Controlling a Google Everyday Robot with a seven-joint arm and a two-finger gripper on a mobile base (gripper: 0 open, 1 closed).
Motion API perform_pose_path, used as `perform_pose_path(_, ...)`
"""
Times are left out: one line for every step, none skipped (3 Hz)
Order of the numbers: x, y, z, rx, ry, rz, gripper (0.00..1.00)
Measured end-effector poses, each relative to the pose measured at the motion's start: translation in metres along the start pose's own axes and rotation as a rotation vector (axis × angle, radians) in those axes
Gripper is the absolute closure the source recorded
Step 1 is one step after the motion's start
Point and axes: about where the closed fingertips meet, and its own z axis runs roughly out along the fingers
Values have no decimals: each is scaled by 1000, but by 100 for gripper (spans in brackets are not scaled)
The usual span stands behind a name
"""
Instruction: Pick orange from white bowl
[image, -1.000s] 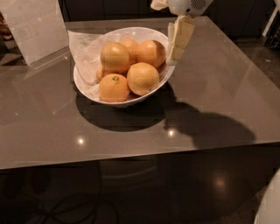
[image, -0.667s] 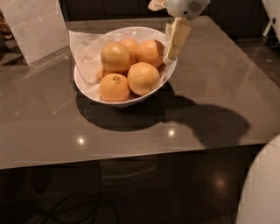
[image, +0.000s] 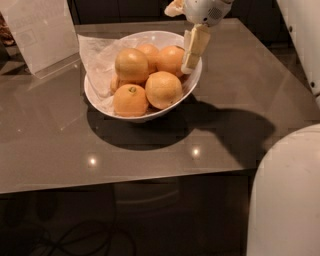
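The white bowl (image: 191, 84) stands on the table, lined with crumpled white paper and holding several oranges. The deep-orange orange (image: 170, 59) lies at the back right of the pile, next to an orange with a greenish stem dimple (image: 130, 100) at the front and a paler one (image: 131, 64) on top. My gripper (image: 182, 37) hangs over the bowl's right rim, open and empty. One cream finger (image: 195, 46) reaches down right beside the deep-orange orange; the other fingertip shows at the top edge.
A clear acrylic sign holder (image: 40, 32) stands at the back left of the grey glossy table (image: 150, 150). A white part of the robot's body (image: 287, 195) fills the lower right corner, and another white part (image: 302, 35) is at the right edge.
My gripper has shifted a little left, so its lower finger now hangs over the bowl's right rim by the orange. The white body part at lower right has come further into view.
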Motion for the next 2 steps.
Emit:
perform_pose_path(0,0,0,0,0,0,18)
perform_pose_path(0,-1,2,3,-1,0,40)
